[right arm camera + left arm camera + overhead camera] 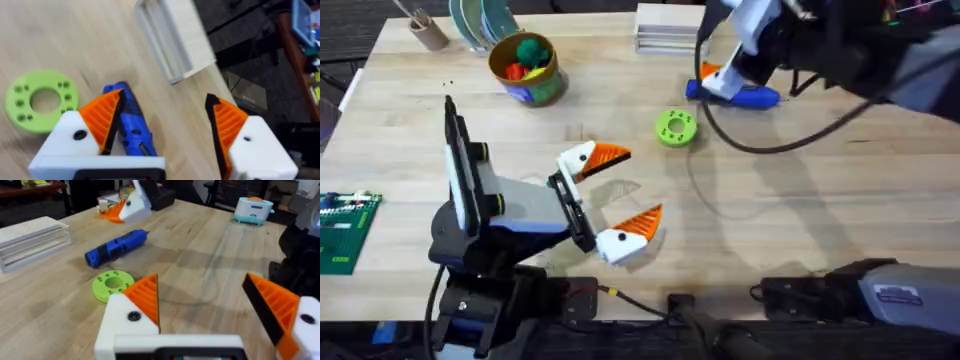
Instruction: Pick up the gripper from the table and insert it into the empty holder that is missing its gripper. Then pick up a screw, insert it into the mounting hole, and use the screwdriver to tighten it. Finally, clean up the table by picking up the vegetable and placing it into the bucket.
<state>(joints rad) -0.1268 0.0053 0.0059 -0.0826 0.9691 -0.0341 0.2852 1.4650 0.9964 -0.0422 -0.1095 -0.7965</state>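
Note:
The blue screwdriver (745, 96) lies on the table at the back right. My right gripper (720, 85) hangs over its left end, open, with one orange-padded finger (102, 117) right beside the screwdriver (131, 127). My left gripper (642, 182) rests low over the middle of the table, open and holding nothing; its orange pads (145, 297) point toward the screwdriver (117, 246). The bucket (542, 88) stands at the back left, and a dark green leafy vegetable (530, 49) sits inside it among red and orange pieces. The loose gripper, the empty holder and the screw are out of view.
A green ring with holes (675, 127) lies between the two grippers. A white slotted block (670, 28) sits at the back edge, near the screwdriver. A brown cup (425, 30) is at the back left corner, a green board (342, 232) at the left edge.

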